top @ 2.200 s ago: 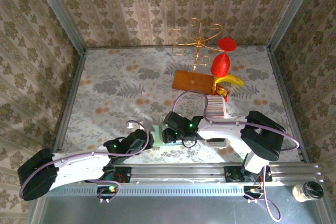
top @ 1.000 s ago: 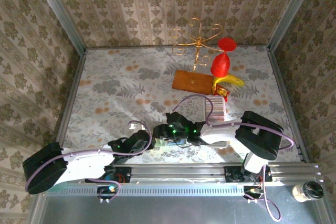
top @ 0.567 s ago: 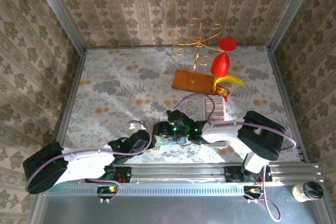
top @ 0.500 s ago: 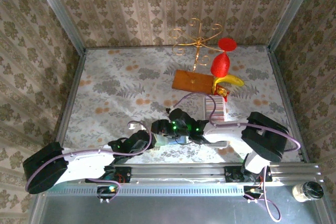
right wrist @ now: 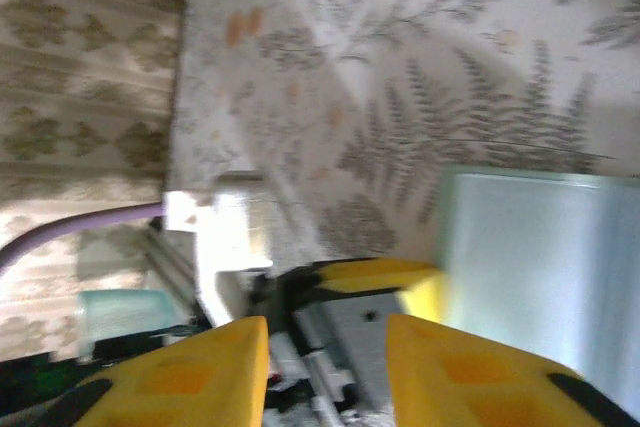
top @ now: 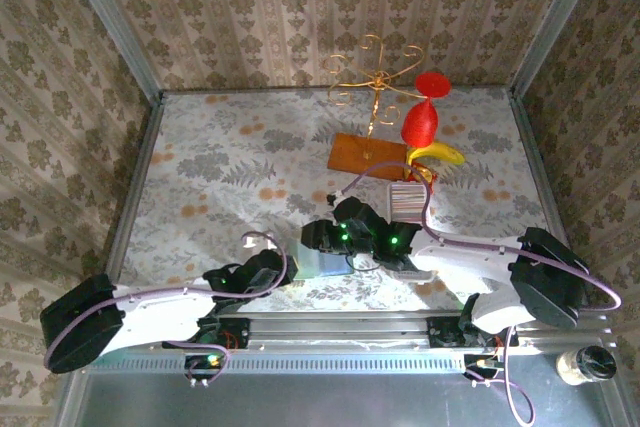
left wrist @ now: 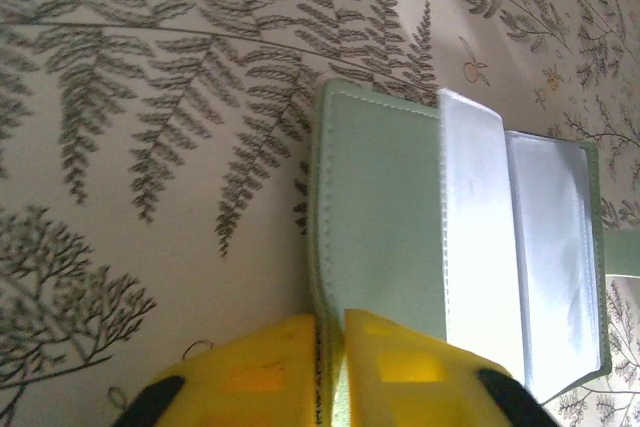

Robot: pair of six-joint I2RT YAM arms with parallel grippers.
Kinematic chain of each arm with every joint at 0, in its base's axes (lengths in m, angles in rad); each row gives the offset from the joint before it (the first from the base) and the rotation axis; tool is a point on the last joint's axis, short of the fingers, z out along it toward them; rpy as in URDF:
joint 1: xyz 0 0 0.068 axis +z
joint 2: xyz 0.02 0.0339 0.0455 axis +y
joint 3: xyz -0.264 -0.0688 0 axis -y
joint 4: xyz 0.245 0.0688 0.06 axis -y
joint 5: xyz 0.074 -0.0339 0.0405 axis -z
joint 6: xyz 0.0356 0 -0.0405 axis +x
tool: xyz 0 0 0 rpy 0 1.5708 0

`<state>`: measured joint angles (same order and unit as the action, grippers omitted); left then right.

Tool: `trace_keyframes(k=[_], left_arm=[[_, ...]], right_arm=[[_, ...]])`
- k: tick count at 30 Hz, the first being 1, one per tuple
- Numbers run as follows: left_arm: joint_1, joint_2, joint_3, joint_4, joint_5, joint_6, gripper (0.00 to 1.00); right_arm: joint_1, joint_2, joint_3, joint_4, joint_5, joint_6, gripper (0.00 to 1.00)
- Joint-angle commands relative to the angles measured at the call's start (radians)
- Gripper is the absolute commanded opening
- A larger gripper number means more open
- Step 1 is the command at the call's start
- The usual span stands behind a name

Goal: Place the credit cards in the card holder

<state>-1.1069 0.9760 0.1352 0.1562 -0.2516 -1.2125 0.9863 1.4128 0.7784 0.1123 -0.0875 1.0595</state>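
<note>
The card holder (top: 318, 261) lies open on the flowery worktop (top: 215, 172), close to the near edge and between the two arms. The left wrist view shows its green flap flat, with clear pockets beside it. The left end effector (left wrist: 333, 347) has its yellow fingers (left wrist: 250, 377) almost together, pinching the near edge of that green flap. The right end effector (right wrist: 325, 347) hangs well above the card holder with its fingers spread and nothing between them. Farther back on the right, pale pinkish credit cards (top: 406, 197) sit in a white ribbed tray (top: 396, 209), well apart from the card holder. Behind the tray are a brown board (top: 360, 155) and a banana (top: 440, 154).
</note>
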Motion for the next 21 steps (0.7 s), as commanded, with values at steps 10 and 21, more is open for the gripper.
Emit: trace_keyframes(k=[10, 21], left_arm=[[-0.016, -0.160, -0.026, -0.164, -0.084, -0.011, 0.25], [-0.016, -0.388, -0.023, -0.360, -0.150, -0.012, 0.35]], right_arm=[[-0.017, 0.184, 0.038, -0.088, -0.054, -0.071, 0.00], [-0.006, 0.269, 0.089, -0.123, -0.070, -0.102, 0.00]])
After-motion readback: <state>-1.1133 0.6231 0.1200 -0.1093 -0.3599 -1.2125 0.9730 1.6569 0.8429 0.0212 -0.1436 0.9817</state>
